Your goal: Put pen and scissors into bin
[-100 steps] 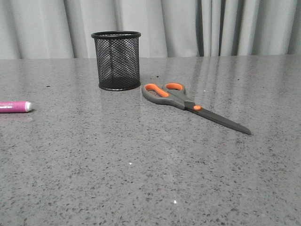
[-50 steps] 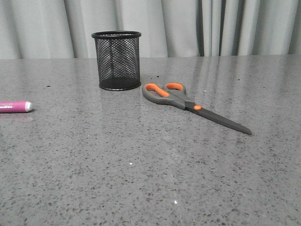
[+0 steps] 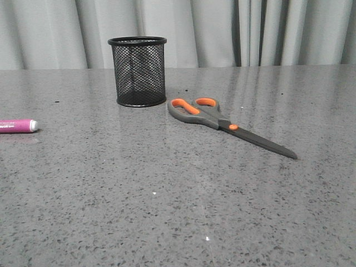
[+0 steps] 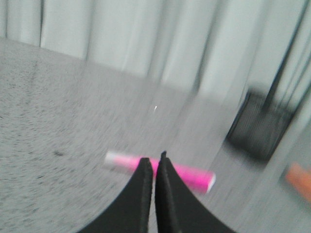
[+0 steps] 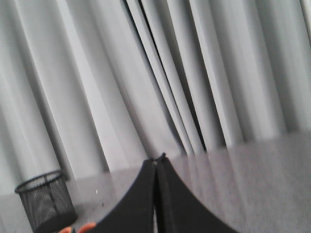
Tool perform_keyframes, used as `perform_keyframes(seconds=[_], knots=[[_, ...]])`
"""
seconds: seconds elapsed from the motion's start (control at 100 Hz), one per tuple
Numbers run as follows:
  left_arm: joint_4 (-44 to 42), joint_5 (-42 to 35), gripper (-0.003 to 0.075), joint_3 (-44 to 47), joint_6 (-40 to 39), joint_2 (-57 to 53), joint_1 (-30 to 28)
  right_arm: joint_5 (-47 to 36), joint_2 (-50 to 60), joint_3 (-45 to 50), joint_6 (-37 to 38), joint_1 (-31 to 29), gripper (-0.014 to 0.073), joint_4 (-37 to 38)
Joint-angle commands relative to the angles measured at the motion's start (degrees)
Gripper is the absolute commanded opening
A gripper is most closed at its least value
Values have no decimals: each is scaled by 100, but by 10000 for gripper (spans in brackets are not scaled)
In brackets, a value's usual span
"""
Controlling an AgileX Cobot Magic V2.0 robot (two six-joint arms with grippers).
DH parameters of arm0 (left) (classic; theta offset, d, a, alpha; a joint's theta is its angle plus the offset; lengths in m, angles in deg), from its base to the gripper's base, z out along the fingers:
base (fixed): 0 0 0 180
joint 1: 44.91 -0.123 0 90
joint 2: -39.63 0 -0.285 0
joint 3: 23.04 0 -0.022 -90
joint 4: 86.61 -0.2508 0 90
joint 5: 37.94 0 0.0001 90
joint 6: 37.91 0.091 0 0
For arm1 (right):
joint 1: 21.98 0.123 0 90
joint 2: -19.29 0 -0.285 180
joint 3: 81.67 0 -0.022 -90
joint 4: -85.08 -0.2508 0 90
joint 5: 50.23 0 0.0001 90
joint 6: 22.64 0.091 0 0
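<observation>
Front view: mesh pen cup (image 3: 137,71) stands upright at the back of the grey speckled table (image 3: 167,200), left of centre, curtain (image 3: 222,30) behind it. Nothing visible through the mesh. Scissors (image 3: 225,124) lie flat just beside the cup on its right, not touching it; orange-lined handle loops point toward the cup, dark blades closed and running diagonally toward the near right. Pink pen (image 3: 16,125) lies flat at the far left edge of the front view, well apart from the cup; only its white-tipped end section shows, the rest is cut off by the frame. Neither arm appears in the front view. Left wrist view is motion-blurred: left gripper (image 4: 154,162) has its two black fingers pressed together, tips meeting, nothing between them. It sits above the table with the pen (image 4: 160,172) lying crosswise beyond the tips; contact can't be judged through the blur. Cup (image 4: 260,131) shows as a dark smear further off, with an orange blur at the frame edge. Right wrist view: right gripper (image 5: 156,159) also has fingers closed tip to tip and holds nothing. It faces the curtain (image 5: 146,73), with the cup (image 5: 44,199) off to one side and a sliver of the orange scissor handles (image 5: 80,228) at the frame edge.
</observation>
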Motion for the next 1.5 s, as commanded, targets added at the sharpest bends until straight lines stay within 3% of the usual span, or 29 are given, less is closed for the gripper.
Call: perform_keyframes(seconds=[0.0,0.08,0.15,0.42,0.51,0.57,0.7,0.77,0.84,0.96,1.04,1.16,1.29,1.41,1.49], knots=[[1849,-955,-19,248,-55,-189,-6,-188,108,83,108,-18,-69,-86],[3113,-1189,-19,241,-55,-189,-6,-229,108,60,108,-18,-69,-101],[3689,-1251,-19,241,-55,-189,-6,-124,108,0,182,-18,-69,-141],[3820,-558,-17,197,-55,-189,-6,744,108,-394,182,-18,-68,-141],[3071,395,22,-127,368,-161,-6,1261,32,-741,182,35,-55,-141],[2491,1023,94,-447,563,-59,-6,1437,-130,-1030,170,133,-13,-141],[1952,1432,235,-1105,620,418,-6,1793,-748,-1600,-134,502,202,-74],[1426,1801,242,-1536,620,811,-6,2028,-1213,-1901,-391,738,321,-74],[789,2315,242,-2005,620,1289,-6,2262,-1684,-2181,-493,960,378,-74],[-103,2951,237,-2780,707,2189,-6,2111,-2390,-2447,-493,1308,381,-74],[-436,3193,191,-3214,1142,2629,-6,1925,-2723,-2523,-493,1473,381,-74],[-593,3502,156,-3724,2124,3181,-6,1706,-2959,-2516,-493,1665,381,-74],[-691,3771,198,-4238,3307,3739,-6,1612,-3032,-2516,-493,1806,381,-74],[-824,4062,237,-4542,4960,4327,183,1542,-3032,-2516,-493,1827,381,-74],[-1315,4338,236,-4756,5146,4849,383,1463,-3032,-2516,-493,1827,381,-74]])
